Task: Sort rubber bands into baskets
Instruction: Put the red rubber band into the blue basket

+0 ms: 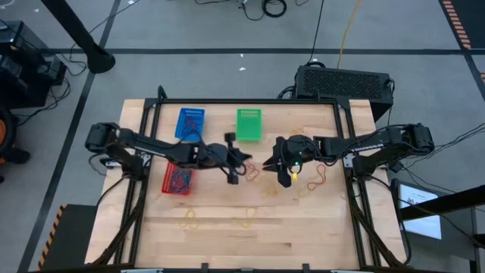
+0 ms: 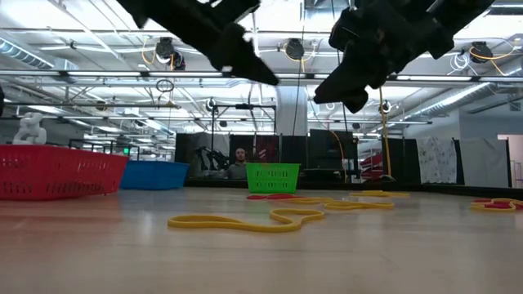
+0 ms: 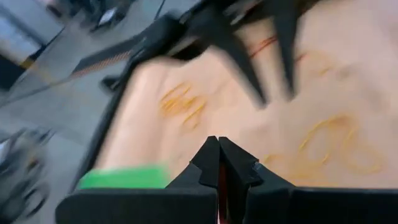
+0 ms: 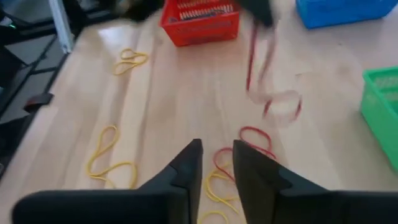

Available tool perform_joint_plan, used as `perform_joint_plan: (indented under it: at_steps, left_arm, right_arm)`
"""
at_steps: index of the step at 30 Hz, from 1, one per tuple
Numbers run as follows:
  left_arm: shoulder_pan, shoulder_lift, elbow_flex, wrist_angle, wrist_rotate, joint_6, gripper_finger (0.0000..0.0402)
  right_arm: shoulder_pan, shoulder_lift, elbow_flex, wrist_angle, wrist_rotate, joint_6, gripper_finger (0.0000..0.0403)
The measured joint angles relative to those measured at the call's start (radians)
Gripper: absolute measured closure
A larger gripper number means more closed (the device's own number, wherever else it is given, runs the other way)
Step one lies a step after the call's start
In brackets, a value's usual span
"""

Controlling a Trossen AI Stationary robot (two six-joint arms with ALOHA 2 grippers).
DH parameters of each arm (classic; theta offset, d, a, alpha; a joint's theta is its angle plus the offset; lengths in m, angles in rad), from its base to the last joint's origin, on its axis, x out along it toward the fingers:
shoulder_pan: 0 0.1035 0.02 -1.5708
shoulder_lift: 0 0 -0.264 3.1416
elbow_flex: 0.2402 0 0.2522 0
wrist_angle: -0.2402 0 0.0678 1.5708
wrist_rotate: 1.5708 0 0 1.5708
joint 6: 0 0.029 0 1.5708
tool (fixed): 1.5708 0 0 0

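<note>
Spreading wide, the table (image 1: 227, 243) keeps bare wood along its near edge, with open room between the baskets and both arms mid-table. No writing is readable anywhere. The red basket (image 1: 178, 180) sits near the left edge, the blue basket (image 1: 189, 123) and green basket (image 1: 248, 123) toward the far edge. The left gripper (image 1: 244, 161) is clenched; the right wrist view shows a red band (image 4: 267, 93) dangling from it. The right gripper (image 1: 268, 162) stands slightly parted, holding nothing, above red and yellow bands (image 4: 112, 155) that the low view shows flat.
</note>
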Motion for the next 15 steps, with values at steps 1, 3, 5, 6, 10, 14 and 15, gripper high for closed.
perform_joint_plan:
  at_steps: [1,3,5,6,10,14,15]
  left_arm:
    - [0.008,-0.024,0.000,-0.046,-0.031,-0.004,0.0400]
    - [0.025,-0.082,0.000,-0.167,-0.100,-0.030,0.0401]
    - [0.047,-0.136,0.000,-0.279,-0.158,-0.059,0.0401]
    - [0.059,-0.163,0.000,-0.332,-0.183,-0.076,0.0401]
    - [0.118,-0.263,0.000,-0.536,-0.292,-0.126,0.0401]
    - [0.204,-0.332,0.000,-0.699,-0.351,-0.188,0.0401]
    - [0.228,-0.346,0.000,-0.734,-0.353,-0.201,0.0401]
  right_arm:
    - [-0.002,0.000,0.000,-0.007,0.006,-0.005,0.0316]
    - [-0.008,0.000,0.000,-0.024,0.009,-0.013,0.0305]
    - [-0.009,0.000,0.000,-0.034,0.011,-0.014,0.0296]
    - [-0.009,0.000,0.000,-0.038,0.011,-0.015,0.0293]
    - [-0.007,0.000,0.000,-0.041,0.011,-0.029,0.0287]
    - [-0.007,0.000,0.000,-0.043,0.011,-0.029,0.0287]
    - [-0.007,0.000,0.000,-0.044,0.010,-0.030,0.0287]
